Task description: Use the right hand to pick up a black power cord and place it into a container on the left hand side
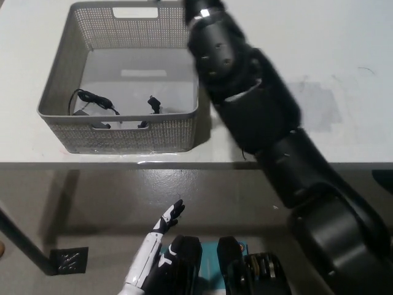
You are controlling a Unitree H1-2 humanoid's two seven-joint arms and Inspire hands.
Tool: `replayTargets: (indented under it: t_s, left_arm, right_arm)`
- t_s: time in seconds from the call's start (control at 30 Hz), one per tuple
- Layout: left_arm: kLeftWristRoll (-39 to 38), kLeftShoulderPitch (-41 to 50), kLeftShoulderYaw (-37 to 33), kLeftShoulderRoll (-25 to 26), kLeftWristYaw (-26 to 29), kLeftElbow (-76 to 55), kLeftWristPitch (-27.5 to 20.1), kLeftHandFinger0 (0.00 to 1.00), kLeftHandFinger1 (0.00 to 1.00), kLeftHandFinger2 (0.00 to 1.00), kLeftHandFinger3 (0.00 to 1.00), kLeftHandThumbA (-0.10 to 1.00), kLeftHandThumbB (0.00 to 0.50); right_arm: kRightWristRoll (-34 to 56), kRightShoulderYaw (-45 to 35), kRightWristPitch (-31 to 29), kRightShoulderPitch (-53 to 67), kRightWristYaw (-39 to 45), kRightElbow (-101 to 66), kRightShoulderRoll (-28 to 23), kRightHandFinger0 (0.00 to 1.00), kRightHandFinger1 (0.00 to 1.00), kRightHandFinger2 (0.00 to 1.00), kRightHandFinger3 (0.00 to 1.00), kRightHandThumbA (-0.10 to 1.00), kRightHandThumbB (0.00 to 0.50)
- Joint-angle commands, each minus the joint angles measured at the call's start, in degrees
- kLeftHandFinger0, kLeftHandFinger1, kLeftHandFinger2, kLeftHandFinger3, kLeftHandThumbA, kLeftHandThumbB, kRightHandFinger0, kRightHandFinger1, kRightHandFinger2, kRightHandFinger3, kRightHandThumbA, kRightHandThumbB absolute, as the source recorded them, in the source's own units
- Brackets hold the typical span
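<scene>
1. White table below me fills the upper part of the view; its front edge runs straight across.
2. A grey, rough-edged patch marks the tabletop on my right.
3. Below the edge, a dull grey-brown floor.
4. A dark table leg slants to a black foot plate at lower left.
5. Light is even and soft.

Perforated matt grey plastic basket on smooth white table.
</scene>
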Motion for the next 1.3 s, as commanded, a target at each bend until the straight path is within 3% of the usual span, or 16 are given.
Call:
replayTargets:
  t_s: [0.0,0.13,0.23,0.43,0.6,0.7,0.77,0.8,0.87,0.93,1.03,1.17,1.27]
  left_arm:
    - [1.0,-0.4,-0.2,0.0,1.1,-0.3,-3.1,1.00,1.00,1.00,1.00,1.00,0.021]
    - [0.7,0.1,0.3,0.8,0.3,-1.7,-1.4,1.00,1.00,1.00,1.00,1.00,0.029]
    - [0.1,0.2,1.1,1.0,0.6,-2.3,-0.9,1.00,1.00,1.00,1.00,1.00,0.033]
    - [-0.8,-0.9,2.7,0.8,1.3,-2.5,0.4,1.00,1.00,1.00,1.00,1.00,0.092]
    - [-1.4,-1.8,3.7,0.5,1.8,-2.5,-0.2,1.00,1.00,1.00,1.00,1.00,0.042]
    - [-1.9,-2.8,4.5,0.3,1.8,-1.7,-0.8,1.00,1.00,1.00,1.00,1.00,0.059]
    - [-2.3,-3.3,4.9,0.1,1.8,-1.4,-0.9,1.00,1.00,1.00,1.00,1.00,0.075]
    - [-2.4,-3.7,5.1,0.0,1.8,-1.2,-1.0,1.00,1.00,1.00,1.00,1.00,0.072]
    - [-3.2,-4.1,5.4,-0.5,1.7,-0.8,-1.3,1.00,1.00,1.00,1.00,1.00,0.079]
    - [-3.6,-4.1,5.8,-0.6,1.7,-0.8,-1.2,1.00,1.00,1.00,1.00,1.00,0.076]
    - [-3.8,-4.5,6.2,-0.8,1.5,-0.8,-0.8,1.00,1.00,1.00,1.00,1.00,0.098]
    - [-4.6,-5.3,6.7,-1.1,1.3,-0.4,-1.0,1.00,1.00,1.00,1.00,1.00,0.084]
    - [-4.8,-5.8,7.1,-1.2,1.5,-0.2,-0.8,1.00,1.00,1.00,1.00,1.00,0.075]
  right_arm:
    - [8.3,-7.9,7.6,3.6,7.7,-24.1,-8.4,1.00,1.00,1.00,1.00,1.00,0.469]
    - [11.2,-10.4,4.0,9.5,7.0,-29.1,-10.1,1.00,1.00,1.00,1.00,1.00,0.406]
    - [13.8,-12.0,2.8,16.6,7.2,-36.0,-10.8,1.00,1.00,1.00,1.00,1.00,0.449]
    - [22.0,-12.0,3.1,31.7,11.9,-49.6,-13.3,1.00,1.00,1.00,1.00,1.00,0.441]
    - [23.3,-10.0,2.0,39.9,14.1,-54.6,-15.2,1.00,1.00,1.00,1.00,1.00,0.462]
    - [24.7,-8.3,0.5,44.8,16.0,-55.4,-16.4,1.00,1.00,1.00,1.00,1.00,0.410]
    - [25.0,-6.9,-0.3,48.8,17.1,-54.7,-16.7,1.00,1.00,1.00,1.00,1.00,0.411]
    - [25.7,-5.9,-2.0,51.4,18.0,-52.5,-16.5,1.00,1.00,1.00,1.00,1.00,0.382]
    - [27.7,-4.4,-1.3,55.3,19.6,-49.3,-16.1,1.00,1.00,1.00,1.00,1.00,0.387]
    - [29.9,-3.2,-2.8,57.7,21.9,-45.0,-15.9,1.00,1.00,1.00,1.00,1.00,0.342]
    - [33.2,-2.6,-3.7,60.2,24.1,-39.0,-14.3,1.00,1.00,1.00,1.00,1.00,0.319]
    - [35.1,-2.9,-8.6,63.4,24.4,-29.7,-10.0,1.00,1.00,1.00,1.00,1.00,0.251]
    - [35.9,-4.0,-9.3,64.8,23.5,-26.5,-7.1,1.00,1.00,1.00,1.00,1.00,0.285]
